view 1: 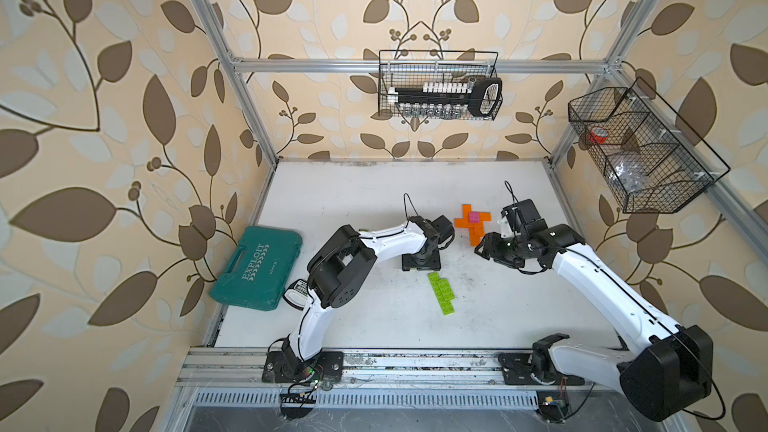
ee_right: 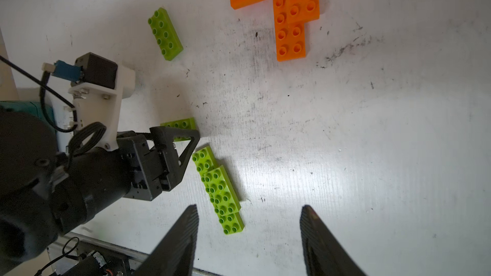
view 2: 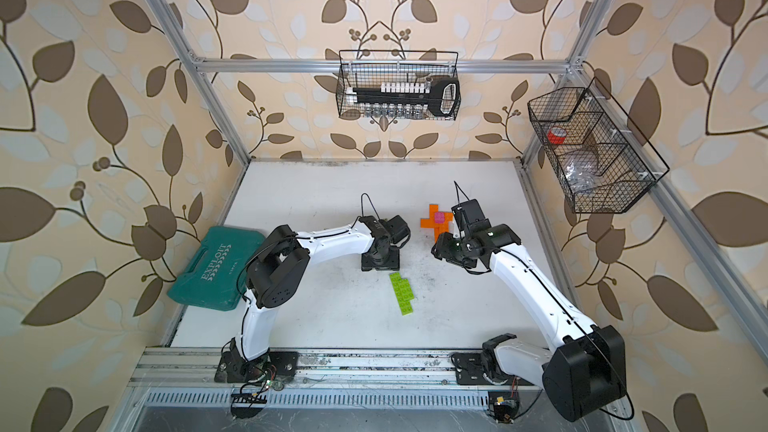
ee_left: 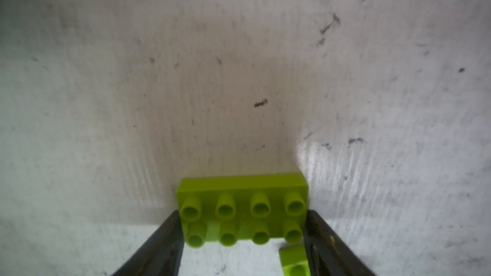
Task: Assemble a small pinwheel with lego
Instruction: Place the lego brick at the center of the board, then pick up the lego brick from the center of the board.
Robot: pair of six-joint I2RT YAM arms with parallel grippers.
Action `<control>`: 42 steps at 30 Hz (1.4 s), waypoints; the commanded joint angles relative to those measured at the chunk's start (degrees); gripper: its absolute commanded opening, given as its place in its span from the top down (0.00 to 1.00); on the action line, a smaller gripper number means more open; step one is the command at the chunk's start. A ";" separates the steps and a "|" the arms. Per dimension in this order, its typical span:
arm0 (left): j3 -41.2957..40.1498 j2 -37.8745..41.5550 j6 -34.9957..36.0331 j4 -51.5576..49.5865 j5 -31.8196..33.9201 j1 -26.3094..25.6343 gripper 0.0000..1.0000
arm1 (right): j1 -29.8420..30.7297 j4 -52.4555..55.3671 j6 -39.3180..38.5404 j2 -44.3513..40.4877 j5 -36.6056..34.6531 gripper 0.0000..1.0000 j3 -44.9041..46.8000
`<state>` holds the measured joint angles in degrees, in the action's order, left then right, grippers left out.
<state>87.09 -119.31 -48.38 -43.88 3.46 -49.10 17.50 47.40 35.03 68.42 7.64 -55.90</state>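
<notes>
Near edge of worktop (view 1: 519,317): both arm bases sit on the rail. Just in from it, abt mid-width, a clump of lime-green bricks (view 1: 441,293) lies flat, studs up, overlapping in a slanted row; the right wrist view shows it too (ee_right: 221,195).

Right behind the clump, L gripper (ee_left: 243,212) points down at the worktop. Its fingers (ee_left: 164,240) bracket the short ends of one lime brick (ee_left: 243,185), which lies studs-up. Clamped or just alongside, can't tell.

R gripper (ee_right: 249,208) hovers over toward the right edge, jaws partly open, nothing btw them.

A single lime brick (ee_right: 165,33) lies alone, on the far side of L gripper from the clump.

Farther back, nr the R gripper, orange bricks (view 1: 471,226) are joined in a cross shape w/ a small pink brick (view 1: 473,216) on the centre.

Teal tool case (view 1: 257,268) sits at the left edge. Beyond the far edge, a wire basket (view 1: 440,56) hangs on the rear frame bar.
</notes>
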 commanded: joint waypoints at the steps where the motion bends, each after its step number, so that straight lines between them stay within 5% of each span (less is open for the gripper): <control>1: -0.10 1.61 -2.42 -0.12 -0.62 0.00 0.23 | 0.10 1.16 0.59 -0.57 -1.43 0.42 0.44; 12: -5.38 7.01 -1.01 11.31 -7.80 0.23 0.21 | 1.00 1.21 -0.14 0.08 -4.11 0.42 0.27; 23: -12.43 15.10 2.15 14.89 -6.75 3.75 0.21 | 6.66 -1.78 -3.08 2.92 -5.76 0.45 -0.68; 30: -23.28 31.14 8.02 17.20 -6.47 5.23 0.21 | 18.41 0.33 -8.38 15.70 -8.57 0.52 -10.58; 36: -36.70 45.45 6.81 24.81 -13.00 8.25 0.25 | 24.20 2.24 -10.63 30.29 -5.02 0.65 -20.74; 42: -47.30 50.90 3.08 36.43 -21.95 14.01 0.28 | 25.44 6.29 -11.41 42.01 -5.82 0.78 -29.38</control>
<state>43.07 -69.91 -43.42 -15.81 -12.38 -37.34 42.70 49.56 24.80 107.13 1.93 -82.04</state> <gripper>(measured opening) 0.723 0.233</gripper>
